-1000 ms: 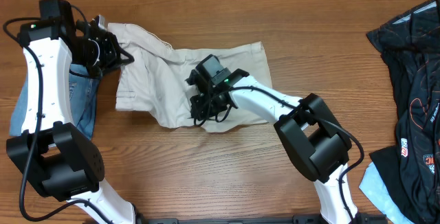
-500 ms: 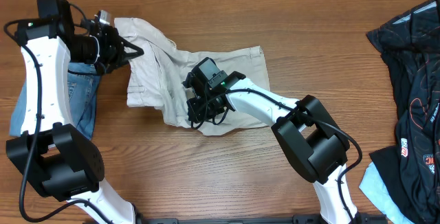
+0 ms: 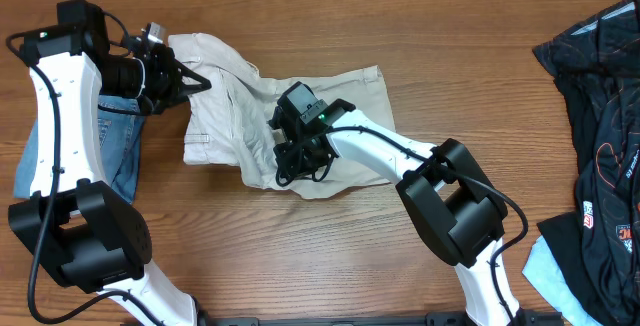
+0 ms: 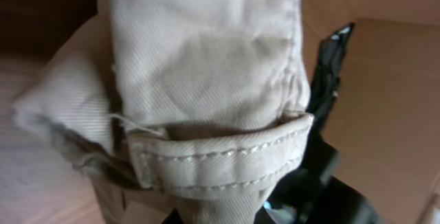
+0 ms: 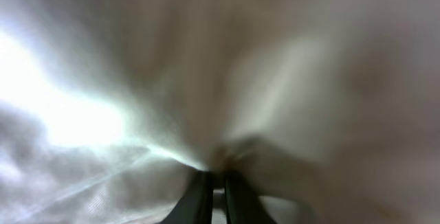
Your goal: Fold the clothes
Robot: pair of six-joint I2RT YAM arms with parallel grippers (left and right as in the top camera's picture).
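Observation:
The pale beige shorts (image 3: pixel 235 116) lie crumpled across the middle of the table. My left gripper (image 3: pixel 190 66) is shut on their upper left edge and holds it lifted; the left wrist view shows the stitched hem (image 4: pixel 220 162) clamped between the fingers. My right gripper (image 3: pixel 292 161) is shut on the lower middle of the shorts, its fingers buried in cloth. In the right wrist view the two fingers (image 5: pixel 214 189) sit close together with beige fabric (image 5: pixel 206 80) pinched at their tips.
Folded light-blue jeans (image 3: pixel 115 141) lie at the left under my left arm. A black garment with orange-white print (image 3: pixel 600 116) lies at the right edge, with a pale blue cloth (image 3: pixel 545 271) below it.
My left gripper lifted the shorts' left edge and carried it up and rightward, bunching the cloth. My right gripper shifted slightly with the fabric held.

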